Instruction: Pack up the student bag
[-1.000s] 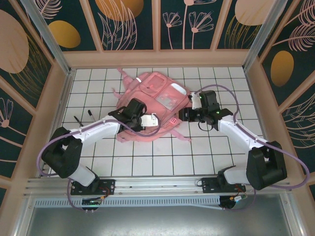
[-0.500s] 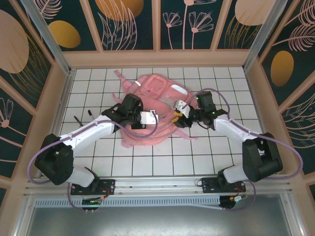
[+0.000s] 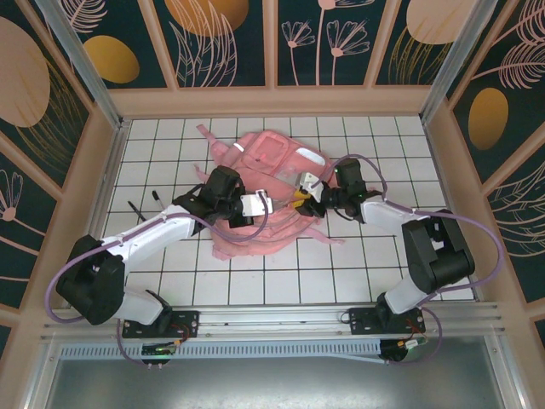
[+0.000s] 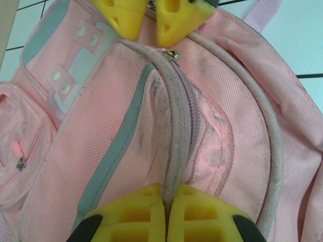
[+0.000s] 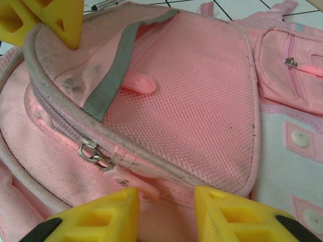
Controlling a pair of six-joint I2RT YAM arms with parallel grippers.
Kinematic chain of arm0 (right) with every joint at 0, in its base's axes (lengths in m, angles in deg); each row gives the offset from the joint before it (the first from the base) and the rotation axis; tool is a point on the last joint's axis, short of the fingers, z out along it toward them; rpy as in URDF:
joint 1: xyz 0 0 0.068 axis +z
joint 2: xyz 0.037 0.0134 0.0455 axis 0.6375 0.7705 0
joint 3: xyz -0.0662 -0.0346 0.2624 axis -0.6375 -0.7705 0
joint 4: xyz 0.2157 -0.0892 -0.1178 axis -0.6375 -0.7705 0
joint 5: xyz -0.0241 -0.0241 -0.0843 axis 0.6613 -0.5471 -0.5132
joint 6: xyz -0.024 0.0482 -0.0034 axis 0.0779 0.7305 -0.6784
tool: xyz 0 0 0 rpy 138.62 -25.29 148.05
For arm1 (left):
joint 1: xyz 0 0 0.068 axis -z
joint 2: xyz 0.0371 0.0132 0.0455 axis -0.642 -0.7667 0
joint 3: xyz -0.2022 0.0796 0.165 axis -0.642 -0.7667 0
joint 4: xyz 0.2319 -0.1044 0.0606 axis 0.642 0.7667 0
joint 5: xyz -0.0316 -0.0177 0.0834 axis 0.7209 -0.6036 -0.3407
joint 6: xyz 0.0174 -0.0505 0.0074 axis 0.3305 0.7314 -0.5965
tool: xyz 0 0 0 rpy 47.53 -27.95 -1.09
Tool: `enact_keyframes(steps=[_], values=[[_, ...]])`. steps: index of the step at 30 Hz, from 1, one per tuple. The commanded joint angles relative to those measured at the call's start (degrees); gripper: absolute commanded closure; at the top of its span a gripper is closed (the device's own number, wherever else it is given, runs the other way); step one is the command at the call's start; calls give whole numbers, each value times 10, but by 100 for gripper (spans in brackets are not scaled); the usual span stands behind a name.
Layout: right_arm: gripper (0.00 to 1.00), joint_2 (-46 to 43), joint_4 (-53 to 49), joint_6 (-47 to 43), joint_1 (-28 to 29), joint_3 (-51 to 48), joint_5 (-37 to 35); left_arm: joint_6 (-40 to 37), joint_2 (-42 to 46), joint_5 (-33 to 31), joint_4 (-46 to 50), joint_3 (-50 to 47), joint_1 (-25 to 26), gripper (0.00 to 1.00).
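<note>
The student bag (image 3: pixel 271 162), a pink fabric backpack, lies flat in the middle of the tiled table. My left gripper (image 4: pixel 169 194) is shut on the grey zip seam (image 4: pixel 176 126) along the bag's edge, and in the top view the left gripper (image 3: pixel 258 204) sits on the bag's near left part. My right gripper (image 5: pixel 166 199) is open. It is set over the pink zip pull tab (image 5: pixel 132 182), which lies against its left finger, just below the metal slider (image 5: pixel 93 154). From above, the right gripper (image 3: pixel 300 198) meets the bag's right side. Both grippers face each other along the zip.
Two dark pens (image 3: pixel 145 204) lie on the tiles left of the bag. Pink straps (image 3: pixel 319 232) trail from the bag toward the near right. Wooden walls (image 3: pixel 111 162) close in the table on the left, back and right.
The right gripper has moved left from beside the bag onto its zip and its jaws have narrowed. The left gripper has stayed shut on the bag, shifting slightly.
</note>
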Motion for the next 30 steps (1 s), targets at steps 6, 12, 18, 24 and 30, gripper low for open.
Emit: enact_keyframes(steps=[6,12,18,24,30], values=[[69,-21,-7,8,14,-26,11,43,25,74,-67,-7,4,100],[66,-34,29,27,15,-47,-4,48,25,76,-61,-12,4,100],[66,-5,22,3,37,-22,-3,56,25,102,-72,-12,4,100],[100,-31,-45,-48,68,-9,15,107,7,87,-83,5,5,100],[100,-95,-177,-78,88,1,9,123,-21,49,-46,29,5,100]])
